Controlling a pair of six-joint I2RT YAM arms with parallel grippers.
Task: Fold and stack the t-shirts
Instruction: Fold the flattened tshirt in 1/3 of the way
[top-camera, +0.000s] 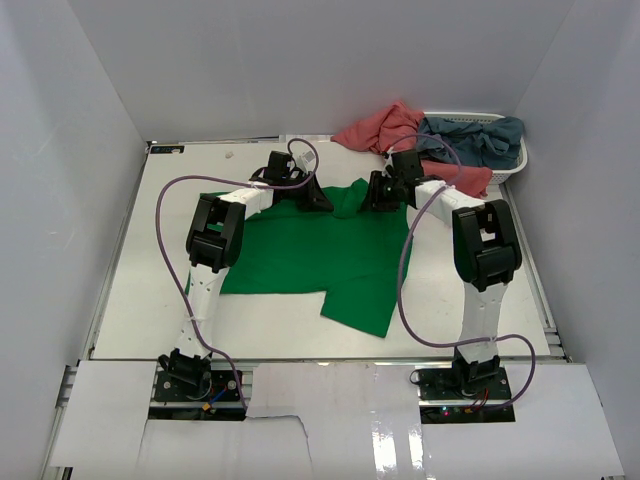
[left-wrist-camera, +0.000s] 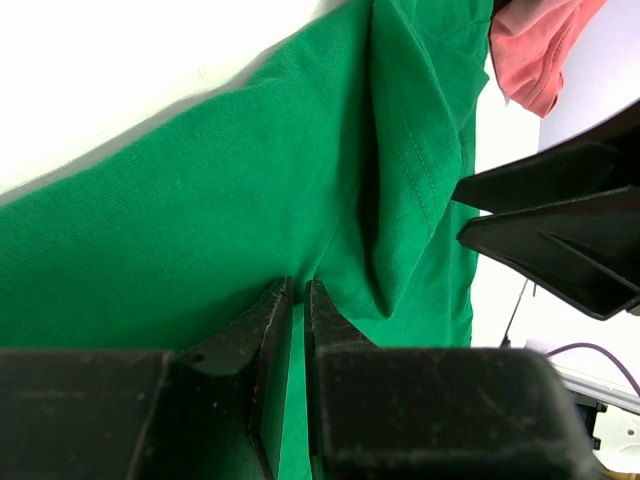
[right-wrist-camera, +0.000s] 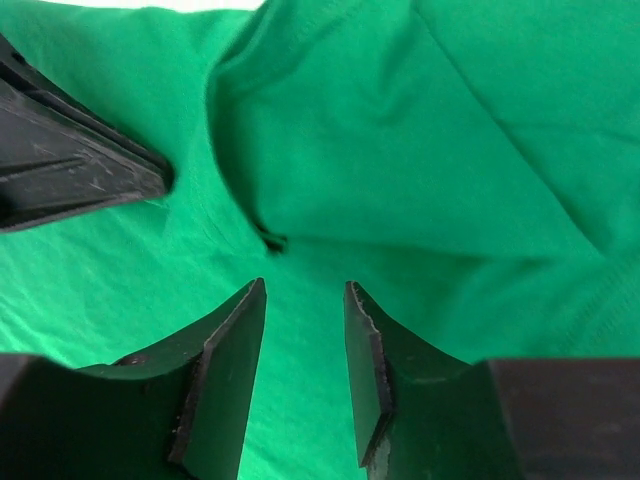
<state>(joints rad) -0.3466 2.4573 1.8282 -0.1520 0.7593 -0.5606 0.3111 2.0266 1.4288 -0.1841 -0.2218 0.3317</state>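
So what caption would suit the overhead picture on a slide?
Left gripper and right gripper at the far edge of a green t-shirt spread on the table.

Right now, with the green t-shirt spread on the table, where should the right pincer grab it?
Probably the raised fold at the far edge of the green t-shirt, just ahead of the open right pincer. Come down from above, fingers straddling the ridge: it stands proud of the flat cloth, so there's something to pinch.

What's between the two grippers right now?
A bunched-up ridge of the green t-shirt lies between the left gripper and the right gripper, and nothing else. The left wrist view shows it best, and the top view agrees.
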